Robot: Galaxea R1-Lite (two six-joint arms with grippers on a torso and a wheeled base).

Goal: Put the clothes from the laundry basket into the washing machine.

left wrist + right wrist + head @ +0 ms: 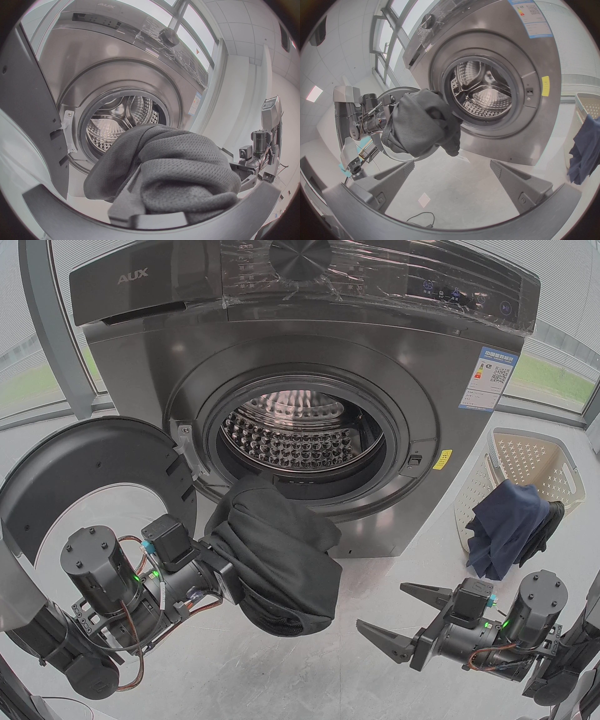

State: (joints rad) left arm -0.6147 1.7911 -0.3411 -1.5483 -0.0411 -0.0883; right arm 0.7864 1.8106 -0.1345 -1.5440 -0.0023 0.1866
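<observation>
**Around the work area**

You have a pale, glossy floor (400,590), and a thin dark cable (425,212) lies on it. Behind, tall windows (556,359) show green grass outside. A grey post (53,334) stands between the panes on the left. Overhead you see a white tiled ceiling (247,28).

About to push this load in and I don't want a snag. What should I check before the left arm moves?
1. Door swung wide open: ok.
2. Drum free of obstructions: ok, looks empty.
3. Left gripper shut on black garment: ok.
4. Garment above the opening's lower lip: not ok, most of it hangs below; probably lift first.
5. Garment touching the lip: cannot tell.
6. Right gripper out of the path: ok, open, empty, low beside the basket.
</observation>
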